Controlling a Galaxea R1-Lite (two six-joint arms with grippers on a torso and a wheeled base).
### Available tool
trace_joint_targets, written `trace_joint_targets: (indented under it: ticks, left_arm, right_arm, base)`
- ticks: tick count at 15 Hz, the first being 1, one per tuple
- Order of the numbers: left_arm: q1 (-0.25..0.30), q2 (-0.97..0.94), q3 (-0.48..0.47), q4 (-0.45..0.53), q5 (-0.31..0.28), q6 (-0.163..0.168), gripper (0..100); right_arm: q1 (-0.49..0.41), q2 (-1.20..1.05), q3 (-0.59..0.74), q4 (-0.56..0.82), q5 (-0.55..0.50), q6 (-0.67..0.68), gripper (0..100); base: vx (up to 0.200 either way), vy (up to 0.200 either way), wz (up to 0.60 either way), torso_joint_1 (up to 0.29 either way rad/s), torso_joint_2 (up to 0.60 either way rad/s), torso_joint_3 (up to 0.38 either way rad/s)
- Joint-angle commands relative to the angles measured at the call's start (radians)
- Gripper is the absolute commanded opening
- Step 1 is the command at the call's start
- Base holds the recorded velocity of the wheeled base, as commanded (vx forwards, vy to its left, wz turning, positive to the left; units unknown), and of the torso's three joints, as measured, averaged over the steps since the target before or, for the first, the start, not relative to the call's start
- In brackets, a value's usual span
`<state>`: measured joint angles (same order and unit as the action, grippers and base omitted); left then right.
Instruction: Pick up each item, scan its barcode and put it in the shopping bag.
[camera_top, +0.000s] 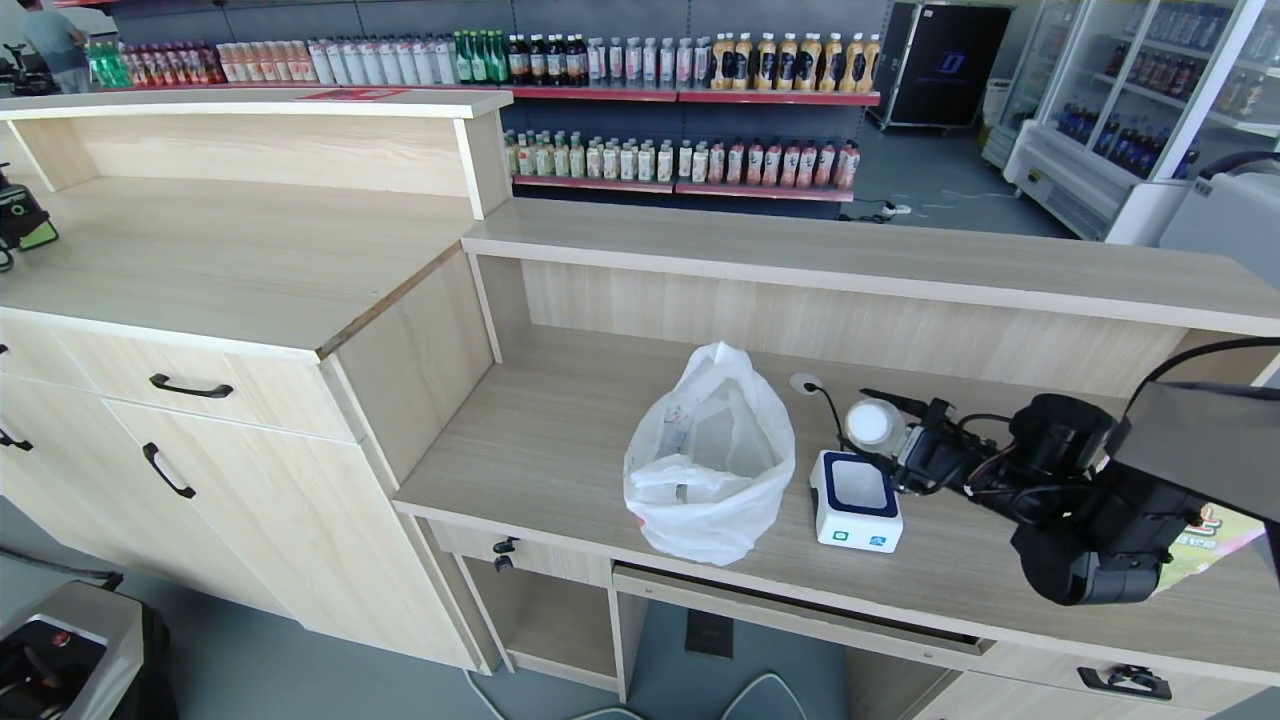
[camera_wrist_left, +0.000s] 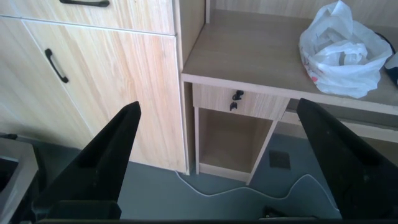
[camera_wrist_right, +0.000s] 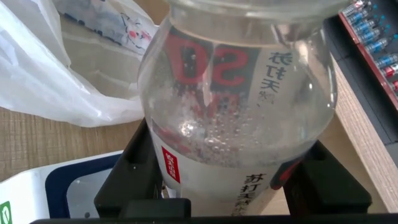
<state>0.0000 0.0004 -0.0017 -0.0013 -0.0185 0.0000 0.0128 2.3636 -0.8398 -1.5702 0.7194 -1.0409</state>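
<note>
Bottle (camera_top: 870, 422), clear, with a white cap and a red and white label, sits clamped in the right gripper (camera_top: 905, 450). The black fingers (camera_wrist_right: 134, 180) press on either side of its lower body (camera_wrist_right: 236, 106). It is held close over the far edge of the scanner (camera_top: 855, 500), with bubbly clear liquid showing inside.

The left gripper (camera_wrist_left: 217, 106) is held high in front of the desk (camera_top: 560, 440), above the grey floor. Its two dark fingers are spread wide with nothing between them. Past it stands a small drawer (camera_wrist_left: 235, 102) with a key in its lock, under the desk edge.

On the desk, the scanner is a small white box with a dark blue rim round its glass window. A black cable (camera_top: 830, 410) runs from it to a round hole farther back. Just beside the scanner, on the robot's left, stands the bag (camera_top: 712, 460), thin white plastic, mouth open, with a few items already inside. From the right wrist, the bag (camera_wrist_right: 56, 68) lies just past the scanner (camera_wrist_right: 56, 193).

Behind the desk rises a wooden ledge. Far beyond, shelves (camera_top: 690, 100) hold rows of drink bottles, and glass-door fridges (camera_top: 1130, 100) stand to the right.
</note>
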Motion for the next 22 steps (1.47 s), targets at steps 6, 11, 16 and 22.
trace_joint_targets:
  ticks: [6,11,16,22]
  left_arm:
    - [0.000,0.000,0.000,0.000,0.000,-0.002,100]
    - [0.000,0.000,0.000,0.000,0.000,0.000,100]
    - [0.000,0.000,0.000,0.000,0.000,-0.002,100]
    - [0.000,0.000,0.000,0.000,0.000,-0.002,100]
  right_arm:
    - [0.024,0.062,-0.062,-0.001,0.023,0.005,0]
    - [0.023,0.077,-0.070,-0.001,0.065,0.007,0]
    - [0.024,0.092,-0.102,-0.001,0.078,0.013,0]
    - [0.026,0.098,-0.119,-0.001,0.088,0.019,0]
  base:
    - [0.000,0.000,0.00,0.000,0.00,0.000]
    - [0.000,0.000,0.00,0.000,0.00,0.000]
    - [0.000,0.000,0.00,0.000,0.00,0.000]
    - [0.000,0.000,0.00,0.000,0.00,0.000]
